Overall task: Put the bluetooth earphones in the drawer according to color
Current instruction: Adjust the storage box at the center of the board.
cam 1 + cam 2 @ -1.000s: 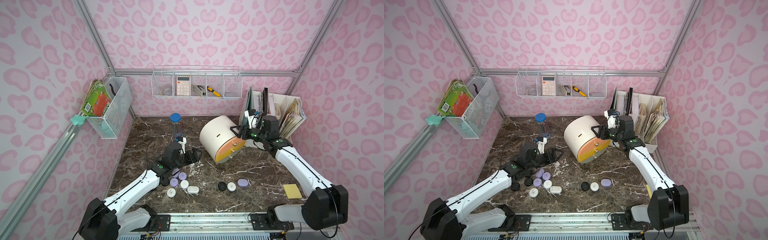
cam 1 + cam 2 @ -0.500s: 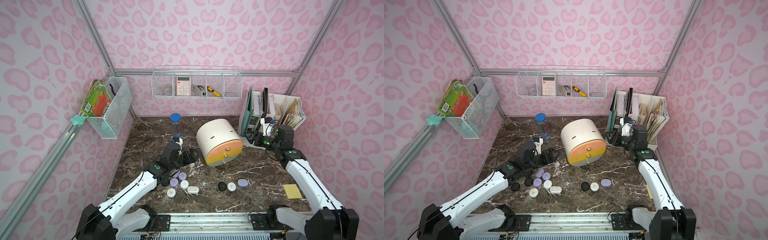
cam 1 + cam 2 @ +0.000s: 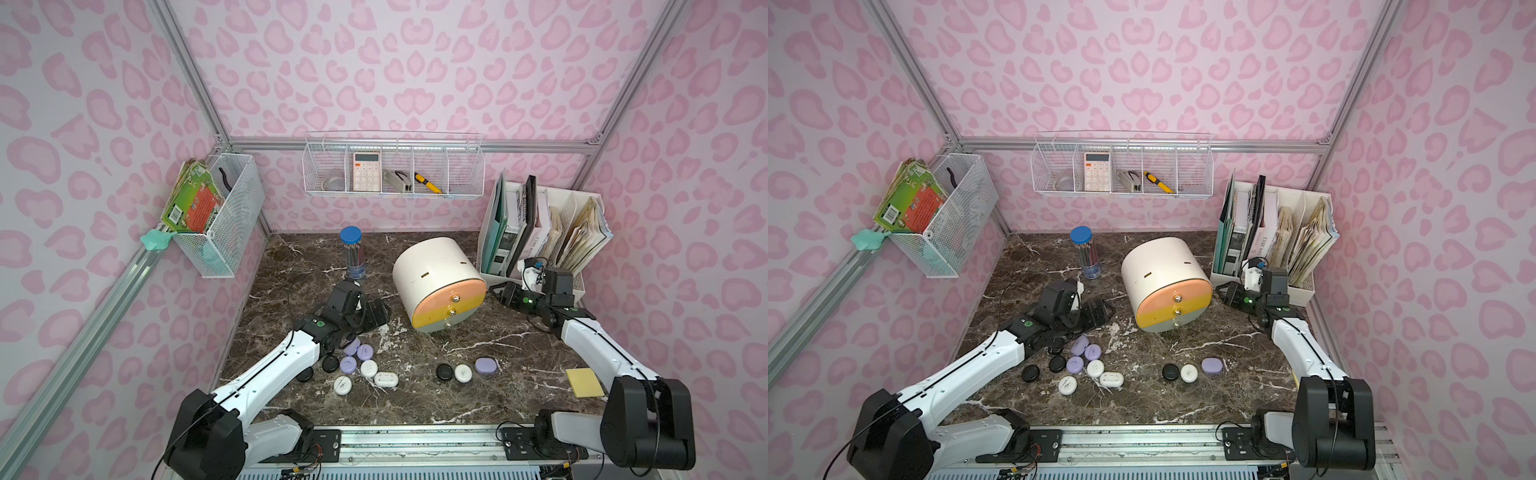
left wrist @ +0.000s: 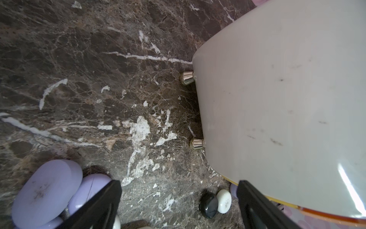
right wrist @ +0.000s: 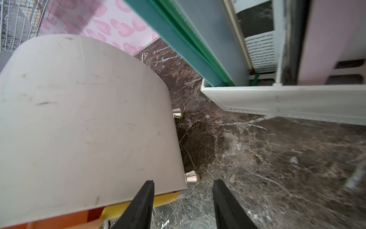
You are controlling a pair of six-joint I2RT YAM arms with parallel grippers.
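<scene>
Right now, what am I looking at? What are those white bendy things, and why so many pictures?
Those are two robot arms, each ending in a black two-finger hand. Two pictures look down on the whole table from above; two come from small cameras on the wrists, peering past the fingers. On the table are little black, purple and white earphone cases, a white cabinet with three coloured drawers, all shut, a pencil tube and a file rack. The left hand and the right hand are open and hold nothing.
</scene>
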